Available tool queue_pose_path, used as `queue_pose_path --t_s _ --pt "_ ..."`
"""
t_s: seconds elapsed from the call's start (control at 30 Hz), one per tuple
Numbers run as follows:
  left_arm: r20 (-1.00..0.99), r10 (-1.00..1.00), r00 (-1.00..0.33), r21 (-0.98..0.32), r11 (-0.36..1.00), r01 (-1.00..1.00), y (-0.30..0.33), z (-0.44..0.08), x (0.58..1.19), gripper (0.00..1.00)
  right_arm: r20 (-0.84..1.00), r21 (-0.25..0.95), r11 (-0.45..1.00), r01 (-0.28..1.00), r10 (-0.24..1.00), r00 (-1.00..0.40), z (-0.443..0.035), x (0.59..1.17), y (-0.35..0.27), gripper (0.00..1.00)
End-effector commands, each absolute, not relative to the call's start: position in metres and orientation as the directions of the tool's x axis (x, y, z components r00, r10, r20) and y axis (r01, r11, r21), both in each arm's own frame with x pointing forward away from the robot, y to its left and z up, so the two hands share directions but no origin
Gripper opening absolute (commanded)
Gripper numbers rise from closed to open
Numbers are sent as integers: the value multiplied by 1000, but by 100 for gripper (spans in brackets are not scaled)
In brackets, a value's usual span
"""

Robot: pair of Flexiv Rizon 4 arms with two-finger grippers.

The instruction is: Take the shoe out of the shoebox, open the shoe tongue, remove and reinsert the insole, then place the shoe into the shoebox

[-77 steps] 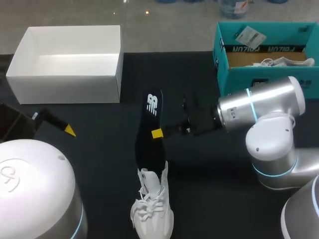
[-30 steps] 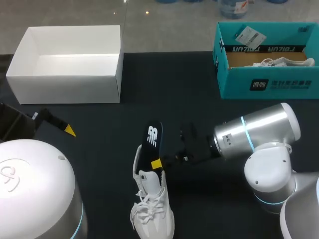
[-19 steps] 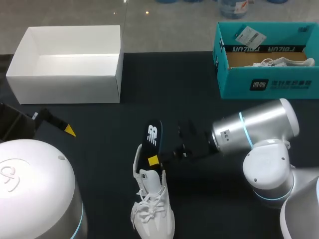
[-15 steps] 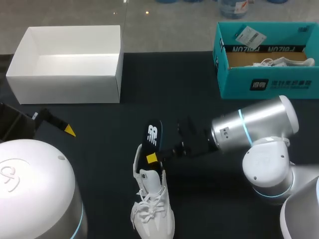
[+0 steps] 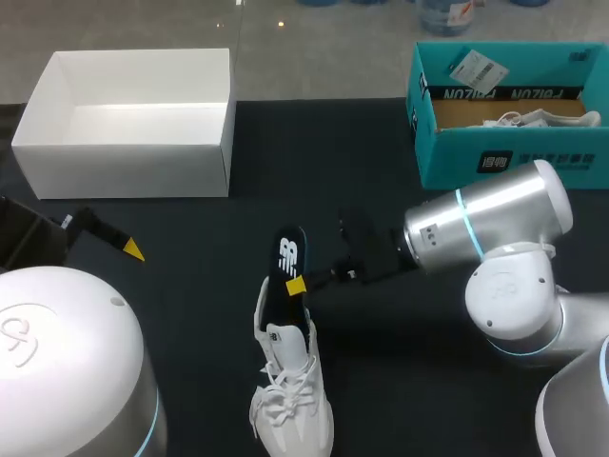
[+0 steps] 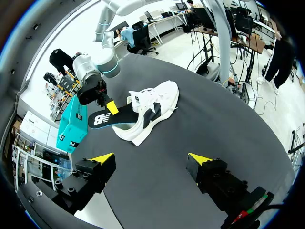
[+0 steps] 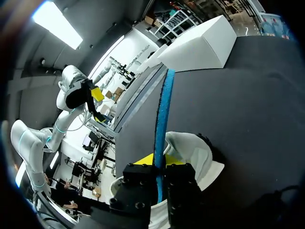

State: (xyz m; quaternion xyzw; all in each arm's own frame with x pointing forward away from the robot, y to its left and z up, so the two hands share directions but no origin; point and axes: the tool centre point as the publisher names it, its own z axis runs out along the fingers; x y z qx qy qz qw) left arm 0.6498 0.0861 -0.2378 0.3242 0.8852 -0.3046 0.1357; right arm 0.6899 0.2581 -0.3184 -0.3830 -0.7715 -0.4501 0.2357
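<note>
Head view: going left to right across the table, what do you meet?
White box → white shoe, its black insole gripped by the right pincer → teal box.

A white box (image 5: pixel 124 171) fills the table's (image 5: pixel 324 162) far left corner, a teal box (image 5: pixel 514 162) its far right. Bare top runs between them to the middle. The shoe (image 5: pixel 290 400) blocks the near edge's middle. The right arm (image 5: pixel 485 224) bars the right side, and the right gripper (image 5: pixel 297 285) pinches the insole (image 5: pixel 288 255).
</note>
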Motion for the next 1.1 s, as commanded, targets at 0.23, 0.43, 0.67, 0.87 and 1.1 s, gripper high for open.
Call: queue_pose_path --t_s 0.23,0.43,0.67,0.87,1.1 --pt "-436 493 -753 -450 605 657 86 -238 650 100 724 485 321 813 375 -579 -324 679 267 0" --pt "-436 493 -753 -450 605 657 86 -238 650 100 748 454 333 826 362 -557 -336 667 272 0" --pt "-436 493 -753 -450 605 657 86 -238 650 100 769 419 353 836 351 -534 -344 655 279 0" --pt "-436 493 -753 -450 605 657 86 -238 650 100 772 417 341 843 356 -526 -344 652 279 0" --pt "-436 493 -753 -450 605 657 86 -238 650 100 747 428 363 827 374 -551 -333 661 277 0"
